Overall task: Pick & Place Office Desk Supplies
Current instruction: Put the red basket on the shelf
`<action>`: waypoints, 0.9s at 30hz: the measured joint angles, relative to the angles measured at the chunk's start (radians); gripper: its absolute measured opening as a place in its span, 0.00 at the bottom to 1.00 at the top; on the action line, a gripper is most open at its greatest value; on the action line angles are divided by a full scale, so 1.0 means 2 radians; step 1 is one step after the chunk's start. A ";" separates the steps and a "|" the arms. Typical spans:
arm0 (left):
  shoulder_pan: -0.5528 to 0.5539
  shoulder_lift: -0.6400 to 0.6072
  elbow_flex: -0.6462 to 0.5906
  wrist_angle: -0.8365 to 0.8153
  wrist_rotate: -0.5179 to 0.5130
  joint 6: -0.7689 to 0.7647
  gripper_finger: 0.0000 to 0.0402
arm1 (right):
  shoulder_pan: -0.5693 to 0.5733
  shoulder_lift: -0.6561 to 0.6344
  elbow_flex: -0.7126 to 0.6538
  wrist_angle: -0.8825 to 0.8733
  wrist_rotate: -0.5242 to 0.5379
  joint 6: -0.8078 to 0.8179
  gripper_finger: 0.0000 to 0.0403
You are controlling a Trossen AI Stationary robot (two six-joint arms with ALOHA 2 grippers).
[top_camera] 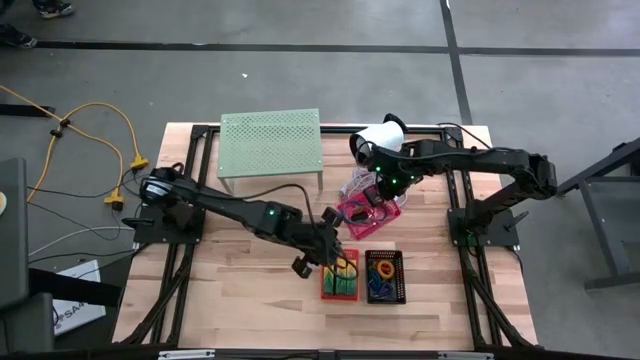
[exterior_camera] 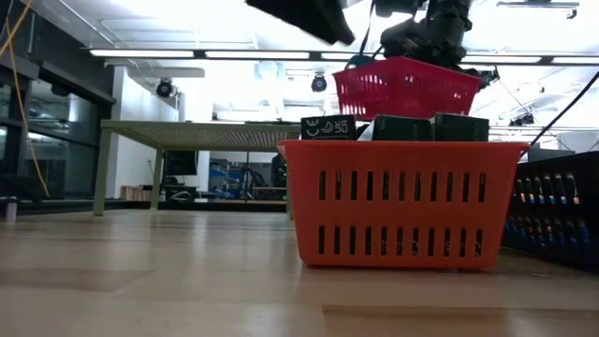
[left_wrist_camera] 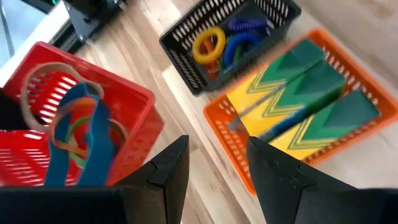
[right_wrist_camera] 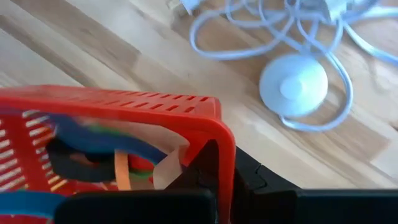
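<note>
Green perforated stand [top_camera: 270,143] & white cable puck [right_wrist_camera: 293,85] at back, pink basket [top_camera: 368,210] rim pinched by right gripper [right_wrist_camera: 208,165], lifted off tabletop, left gripper [left_wrist_camera: 217,165] hovering w/ fingers apart, empty, by orange basket [left_wrist_camera: 311,118].

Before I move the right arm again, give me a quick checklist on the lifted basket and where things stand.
1. Right claw shut on the rim of the pink-red mesh basket: ok.
2. Basket off the table, seen raised in the low view: ok.
3. Coloured rubber bands lying inside it: ok.
4. Left claw open, empty, by the orange basket: ok.
5. Orange mesh basket holding flat green packs: ok.
6. Clearance from the white cable: cannot tell.
</note>
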 joint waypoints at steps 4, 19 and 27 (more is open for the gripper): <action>0.000 0.000 0.000 0.015 0.013 0.005 0.38 | 0.003 0.000 0.000 -0.039 -0.001 0.009 0.01; 0.032 0.016 0.000 0.083 0.068 0.028 0.38 | 0.021 0.000 0.000 -0.057 0.004 0.017 0.01; 0.045 0.035 0.000 0.092 0.076 0.041 0.38 | 0.021 0.000 0.000 -0.052 0.002 0.017 0.01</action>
